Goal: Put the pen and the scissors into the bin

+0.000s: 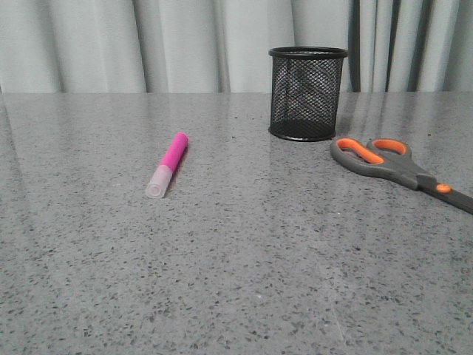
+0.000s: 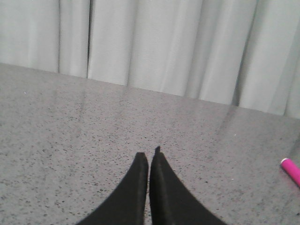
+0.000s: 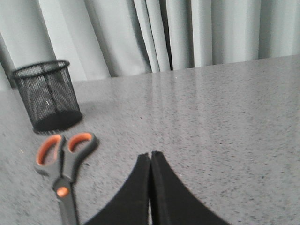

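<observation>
Pink pen (image 1: 168, 166), orange-looped scissors (image 1: 395, 163) flat on my desk (image 1: 244, 266) beside bin (image 1: 307, 93)
Both fingers (image 2: 149, 161) (image 3: 150, 161) clenched empty; scissor blades cut off

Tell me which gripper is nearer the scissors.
Right. The right gripper sits close beside the scissors; the left gripper only sees the pen.

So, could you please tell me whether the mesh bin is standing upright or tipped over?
Upright. The bin stands on its base with its open rim on top; the pen and scissors lie outside it on the table.
</observation>
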`<state>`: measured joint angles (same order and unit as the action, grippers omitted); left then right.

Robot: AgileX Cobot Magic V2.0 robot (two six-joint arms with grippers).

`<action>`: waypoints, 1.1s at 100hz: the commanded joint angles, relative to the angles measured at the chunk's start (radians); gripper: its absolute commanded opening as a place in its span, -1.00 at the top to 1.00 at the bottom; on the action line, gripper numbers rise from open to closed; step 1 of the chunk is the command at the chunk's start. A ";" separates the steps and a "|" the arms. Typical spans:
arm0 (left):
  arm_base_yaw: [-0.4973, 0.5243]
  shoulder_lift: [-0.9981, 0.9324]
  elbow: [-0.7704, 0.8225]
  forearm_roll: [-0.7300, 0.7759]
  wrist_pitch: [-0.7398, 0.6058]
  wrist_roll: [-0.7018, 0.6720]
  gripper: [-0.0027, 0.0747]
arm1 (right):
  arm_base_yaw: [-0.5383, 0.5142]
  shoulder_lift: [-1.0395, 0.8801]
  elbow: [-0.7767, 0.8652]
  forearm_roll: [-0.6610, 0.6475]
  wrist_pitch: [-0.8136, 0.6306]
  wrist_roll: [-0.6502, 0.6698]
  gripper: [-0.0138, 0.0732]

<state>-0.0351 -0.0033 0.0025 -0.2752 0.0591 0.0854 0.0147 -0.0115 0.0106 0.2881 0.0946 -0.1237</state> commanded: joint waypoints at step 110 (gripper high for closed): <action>0.003 0.508 -0.577 -0.272 0.494 0.329 0.98 | -0.006 0.761 -0.643 0.268 0.474 -0.287 0.84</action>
<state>-0.0351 0.4080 -0.4820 -0.5327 0.5277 0.3711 0.0147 0.6658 -0.5413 0.5515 0.5609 -0.3689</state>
